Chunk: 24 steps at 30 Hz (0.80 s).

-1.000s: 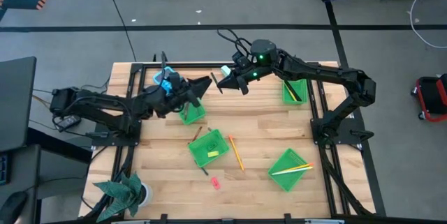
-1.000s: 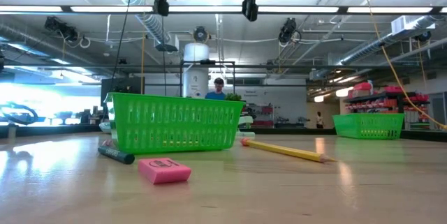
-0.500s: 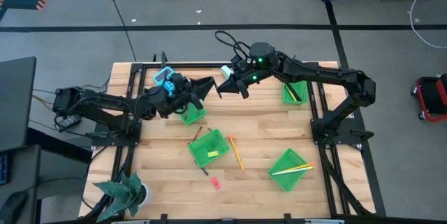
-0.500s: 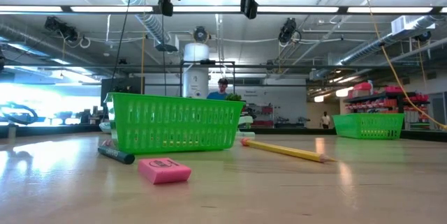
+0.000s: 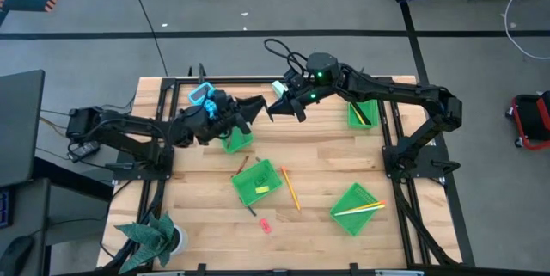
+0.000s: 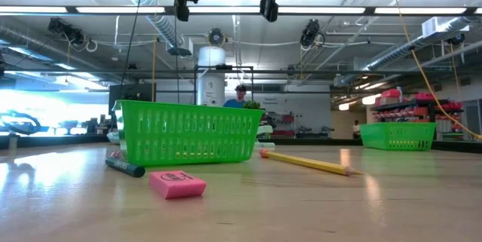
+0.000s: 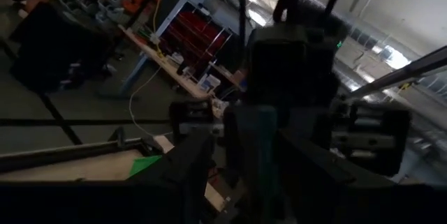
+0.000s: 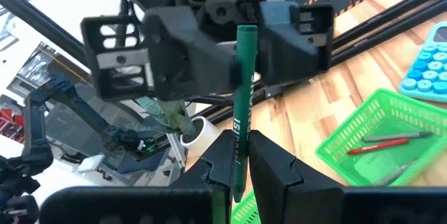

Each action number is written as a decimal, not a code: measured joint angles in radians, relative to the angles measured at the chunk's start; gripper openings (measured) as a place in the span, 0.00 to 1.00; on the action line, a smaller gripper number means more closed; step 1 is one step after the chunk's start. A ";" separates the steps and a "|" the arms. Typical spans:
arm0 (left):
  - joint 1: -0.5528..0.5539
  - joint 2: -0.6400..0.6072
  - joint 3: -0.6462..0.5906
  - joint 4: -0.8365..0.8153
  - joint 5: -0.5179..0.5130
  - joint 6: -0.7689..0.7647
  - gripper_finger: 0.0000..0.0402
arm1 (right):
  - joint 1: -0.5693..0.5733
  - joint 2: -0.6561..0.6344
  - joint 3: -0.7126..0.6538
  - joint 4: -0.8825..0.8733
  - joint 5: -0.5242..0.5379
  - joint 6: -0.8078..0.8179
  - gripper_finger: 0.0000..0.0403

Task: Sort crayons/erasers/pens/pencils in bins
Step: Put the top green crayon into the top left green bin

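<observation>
I look down on the wooden desk (image 5: 326, 151). Both arms reach in from its left and right edges and meet high above the middle of the far edge.

The left gripper (image 5: 258, 107) is released. Its jaws are part open, facing the right gripper (image 8: 239, 155), which is clenched on a green pen (image 8: 244, 91). The pen stands upright with its lower part pinched between the right fingers (image 8: 272, 165). Its upper end reaches up between the left gripper's part-open jaws, and I cannot tell whether they touch it.

Four green bins sit on the desk:
- One bin (image 5: 235, 141) lies near the far-left part, just under the left arm's wrist, with red and dark crayons (image 8: 380, 144) in it.
- The second (image 5: 355, 114) sits by the far-right corner, with a yellow pencil inside.
- The third (image 5: 247, 180) is at the middle and holds a yellow eraser (image 5: 261, 190).
- The fourth (image 5: 348, 211) is towards the near-right corner, with yellow pencils (image 5: 363, 207) lying across it.

A blue calculator (image 5: 199, 94) rests at the far edge beside the left arm.

These things, among others, lie loose on the wood:
- An orange pencil (image 5: 290, 188) is just right of the middle bin.
- A dark crayon (image 5: 252, 211) lies just off that bin's near side.
- A pink eraser (image 5: 265, 223) lies near it, closer to the near edge.
</observation>
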 joint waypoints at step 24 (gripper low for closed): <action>-0.006 0.000 0.000 0.017 0.049 -0.037 0.06 | 0.000 0.000 0.000 -0.002 0.006 -0.017 0.11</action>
